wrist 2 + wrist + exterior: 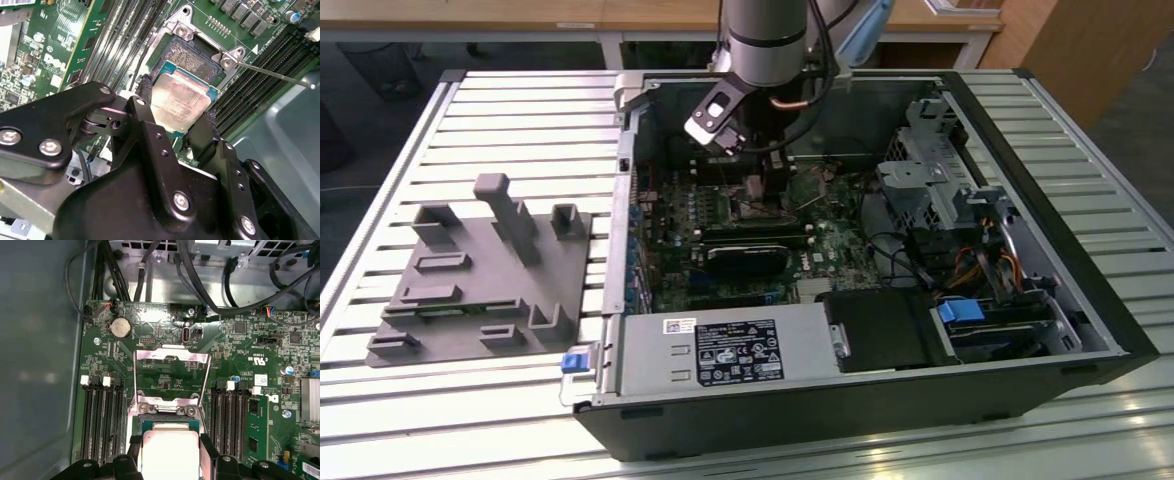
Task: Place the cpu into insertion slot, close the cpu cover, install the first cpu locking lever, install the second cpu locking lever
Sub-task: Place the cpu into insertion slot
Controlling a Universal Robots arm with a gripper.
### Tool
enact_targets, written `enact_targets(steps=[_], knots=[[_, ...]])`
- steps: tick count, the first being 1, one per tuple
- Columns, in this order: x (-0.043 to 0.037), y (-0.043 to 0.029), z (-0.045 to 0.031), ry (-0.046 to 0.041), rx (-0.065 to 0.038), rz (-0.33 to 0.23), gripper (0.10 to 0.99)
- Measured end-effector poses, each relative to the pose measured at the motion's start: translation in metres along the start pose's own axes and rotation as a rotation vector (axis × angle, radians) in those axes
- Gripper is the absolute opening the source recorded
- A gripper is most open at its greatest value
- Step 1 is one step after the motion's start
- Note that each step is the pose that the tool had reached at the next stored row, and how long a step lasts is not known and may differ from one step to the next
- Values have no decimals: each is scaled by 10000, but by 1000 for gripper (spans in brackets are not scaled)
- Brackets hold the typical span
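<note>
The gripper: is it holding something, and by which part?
The gripper holds the cpu, its jaws pressing on two opposite edges.

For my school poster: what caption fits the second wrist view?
Pincer grips the cpu at the open insertion slot on the green motherboard.

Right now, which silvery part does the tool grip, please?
The cpu, the solid square chip clamped in the tool; the cpu cover, a windowed frame, stands open.

Grey fixture block on slatted table, power supply, coin battery, memory slots
</note>
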State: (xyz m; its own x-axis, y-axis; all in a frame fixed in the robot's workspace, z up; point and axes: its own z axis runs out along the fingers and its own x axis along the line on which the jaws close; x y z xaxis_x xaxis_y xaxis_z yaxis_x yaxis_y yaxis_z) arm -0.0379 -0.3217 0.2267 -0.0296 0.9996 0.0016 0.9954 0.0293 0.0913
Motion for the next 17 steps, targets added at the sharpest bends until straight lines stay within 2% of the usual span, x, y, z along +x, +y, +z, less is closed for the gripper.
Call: enact_targets(steps=[12, 17], knots=[[3, -49, 145, -17, 1, 9, 537], [4, -60, 169, -21, 0, 62, 537]])
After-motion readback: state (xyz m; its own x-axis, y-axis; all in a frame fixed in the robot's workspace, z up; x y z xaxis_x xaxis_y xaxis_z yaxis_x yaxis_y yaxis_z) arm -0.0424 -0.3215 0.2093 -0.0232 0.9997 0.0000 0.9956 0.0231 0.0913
